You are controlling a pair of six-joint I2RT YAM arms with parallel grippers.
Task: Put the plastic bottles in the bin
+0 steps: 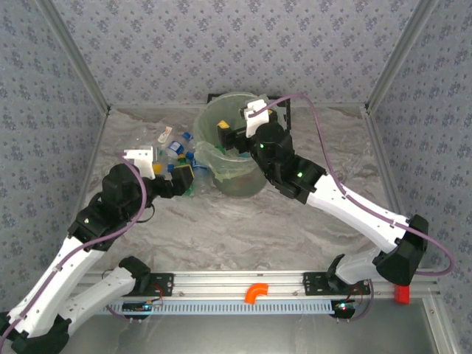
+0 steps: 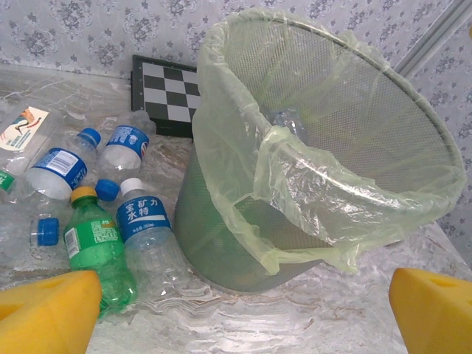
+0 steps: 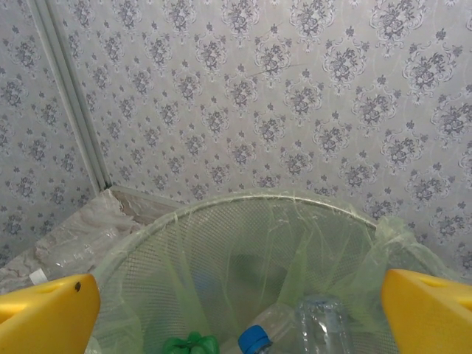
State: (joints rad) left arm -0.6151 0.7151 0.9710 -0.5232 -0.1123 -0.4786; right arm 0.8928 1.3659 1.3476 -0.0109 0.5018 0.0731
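The table (image 1: 243, 228) has a pale cover with a marble pattern, and the cover is wrinkled. The bin (image 2: 221, 243) stands on it near the back wall. Just left of the bin, the plastic bottles (image 2: 140, 221) lie on their sides in a loose cluster, a green bottle (image 2: 92, 247) among them. A checkered board (image 2: 166, 92) sits behind the bin.

Lighting and image quality: bright, even, diffuse.
Light was soft and came from above. In the top view the desk (image 1: 243, 228) carried only faint shadows beside the arms (image 1: 110, 214). In the left wrist view, mild glare sat on the crinkled liner (image 2: 317, 192) of the bin (image 2: 214, 243) and on the plastic bottles (image 2: 144, 221). The yellow fingers (image 2: 44, 310) at the bottom corners were soft and out of focus in both wrist views. The wallpaper (image 3: 295, 110) was sharp. The top view was slightly grainy.
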